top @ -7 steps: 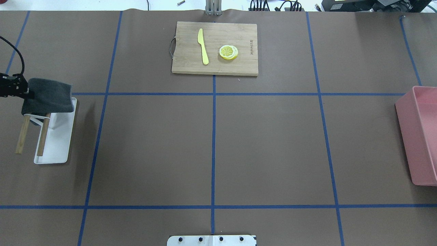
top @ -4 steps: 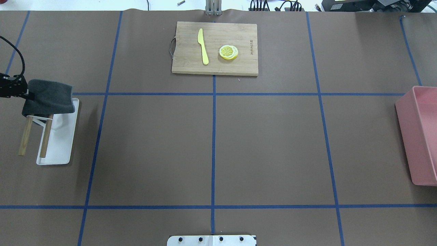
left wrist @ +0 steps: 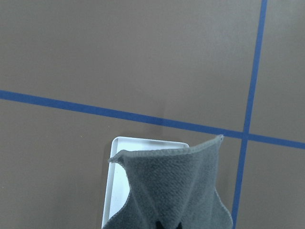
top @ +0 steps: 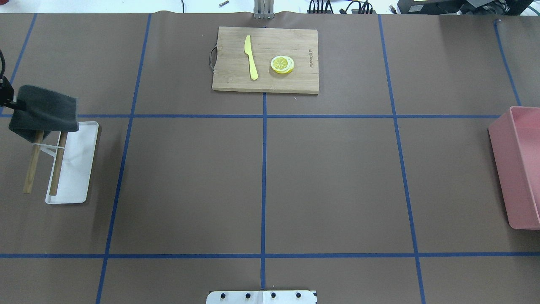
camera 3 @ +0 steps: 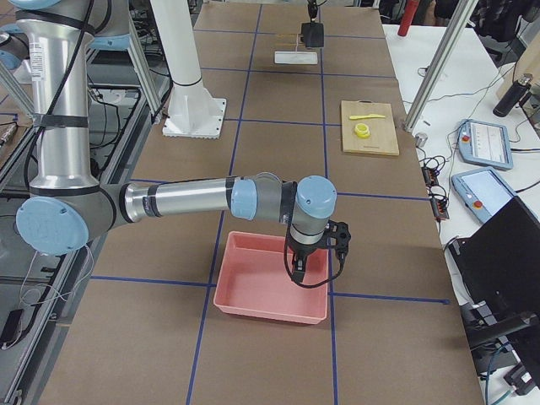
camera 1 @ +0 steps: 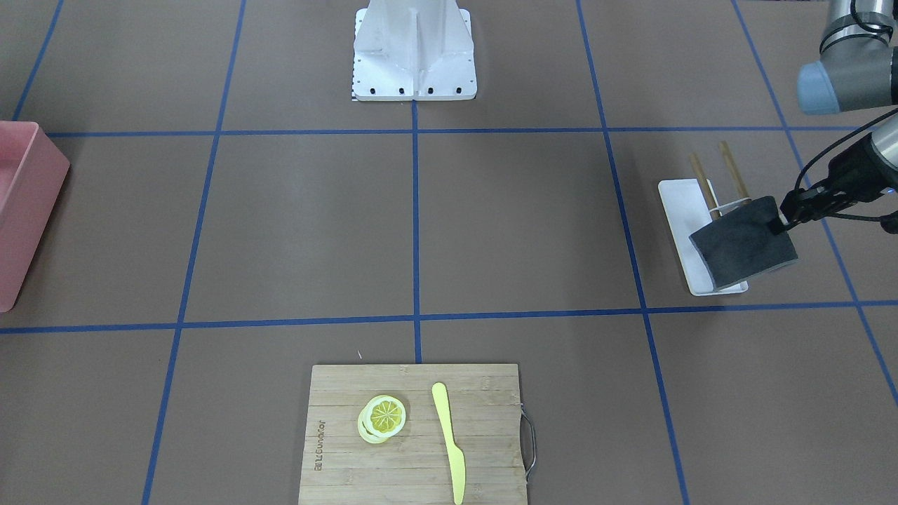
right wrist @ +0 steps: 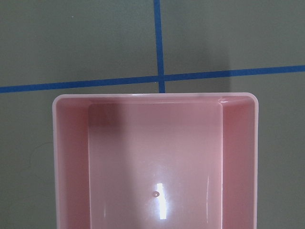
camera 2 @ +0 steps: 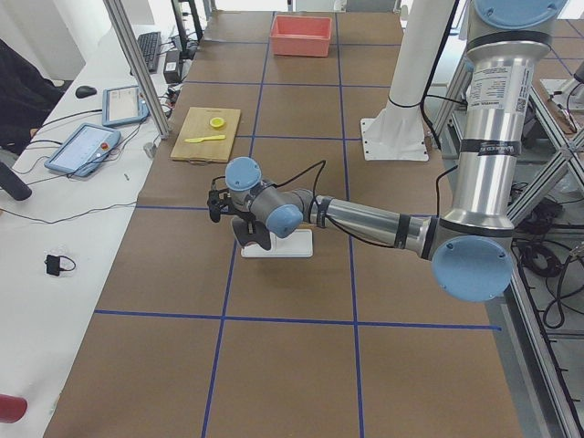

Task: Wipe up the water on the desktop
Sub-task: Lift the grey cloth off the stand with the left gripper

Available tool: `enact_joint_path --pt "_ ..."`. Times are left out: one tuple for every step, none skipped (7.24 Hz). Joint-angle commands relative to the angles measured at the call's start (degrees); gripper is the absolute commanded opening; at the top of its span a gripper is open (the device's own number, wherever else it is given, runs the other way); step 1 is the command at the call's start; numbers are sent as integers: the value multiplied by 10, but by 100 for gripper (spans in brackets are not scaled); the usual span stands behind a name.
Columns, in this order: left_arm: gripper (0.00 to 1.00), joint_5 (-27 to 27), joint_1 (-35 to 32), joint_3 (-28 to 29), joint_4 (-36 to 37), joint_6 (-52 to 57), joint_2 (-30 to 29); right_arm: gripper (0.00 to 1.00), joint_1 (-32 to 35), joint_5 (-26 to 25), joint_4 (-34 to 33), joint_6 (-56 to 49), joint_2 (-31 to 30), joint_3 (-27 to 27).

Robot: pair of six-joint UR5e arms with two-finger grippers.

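The desktop (top: pixel 329 181) is brown with blue tape lines; I see no water on it. My left gripper (camera 1: pixel 782 224) is shut on a dark grey cloth (camera 1: pixel 744 242) and holds it in the air over the far end of a white tray (camera 1: pixel 684 203). In the overhead view the cloth (top: pixel 44 114) hangs at the far left edge. The left wrist view shows the cloth (left wrist: pixel 176 191) draped below the camera. My right gripper (camera 3: pixel 316 253) hangs over a pink bin (camera 3: pixel 270 312); I cannot tell whether it is open or shut.
The white tray (top: pixel 78 169) holds a rack with two wooden bars (top: pixel 57 169). A bamboo cutting board (top: pixel 295 80) with a yellow knife (top: pixel 251 57) and lemon slices (top: pixel 282 64) lies at the far middle. The pink bin (top: pixel 517 169) stands at the right edge.
My left gripper has moved up a little with the cloth. The tray and rack shifted slightly right at first.
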Motion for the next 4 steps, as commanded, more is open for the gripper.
enact_joint_path --pt "0 -44 -45 -7 6 -9 -11 100 0 2 1 -3 0 3" --pt "0 -57 -55 -17 34 -48 -32 100 0 3 0 -2 0 14" --pt "0 -56 -54 -30 64 -151 -77 100 0 14 5 -2 0 32" --pt "0 -54 -42 -27 76 -280 -131 100 -4 19 52 -1 2 43"
